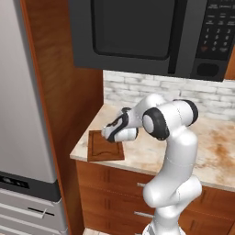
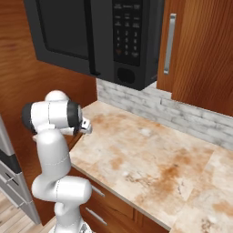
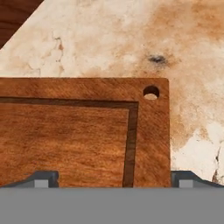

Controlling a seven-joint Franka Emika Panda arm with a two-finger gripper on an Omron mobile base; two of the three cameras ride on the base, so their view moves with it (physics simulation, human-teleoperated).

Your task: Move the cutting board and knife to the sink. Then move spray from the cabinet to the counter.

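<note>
Early stage, nothing delivered as far as the frames show. Cutting board [image 1: 105,145] lies flat on the counter [image 1: 215,151], at its left end beside the tall wooden side panel [image 1: 69,105], under the microwave [image 1: 151,34]. Gripper [image 1: 111,133] hangs close above the board, pointing down; in the hand view the two finger tips [image 3: 43,178] stand wide apart with nothing between them, one over the board's grooved field and the other just past its edge with the hanging hole [image 3: 151,92]. Jaws spread wide, empty. Board not gripped or lifted, so I judge the first move is only at the approach stage. No knife in sight on the visible part of the board or the stone around it; whether it sits under the hand I cannot tell. Remaining: board to the sink, knife to the sink, then spray out of the cabinet [image 2: 200,50], whose door is closed, onto the counter.
</note>
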